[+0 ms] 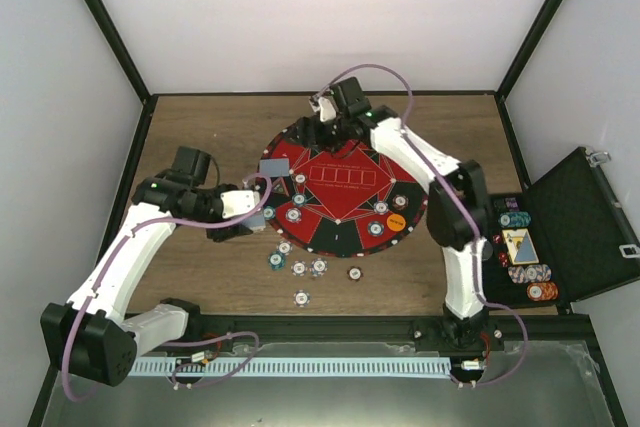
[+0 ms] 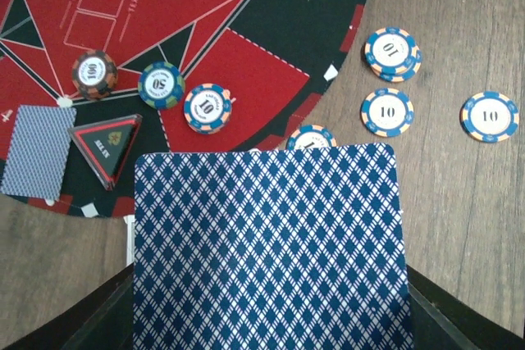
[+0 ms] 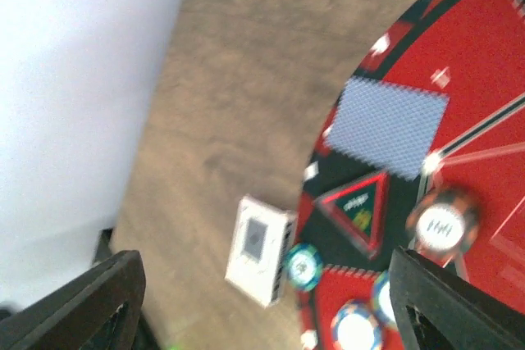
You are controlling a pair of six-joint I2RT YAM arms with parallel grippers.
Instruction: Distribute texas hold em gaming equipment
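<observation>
Looks like dealing cards is the step: left fingers point(image 2: 463, 321) clamped on the deck point(image 2: 267, 243), lower middle of frame. One card point(image 2: 38, 151) lies face-down at the mat's point(image 2: 271, 71) left edge. Right fingers point(image 3: 98, 301) are spread apart, empty. Next they'd need to pinch the top card, I reckon.

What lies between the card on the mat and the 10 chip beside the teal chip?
A red-rimmed black triangular marker lies between the card and the 10 chip. The left wrist view shows it.
</observation>
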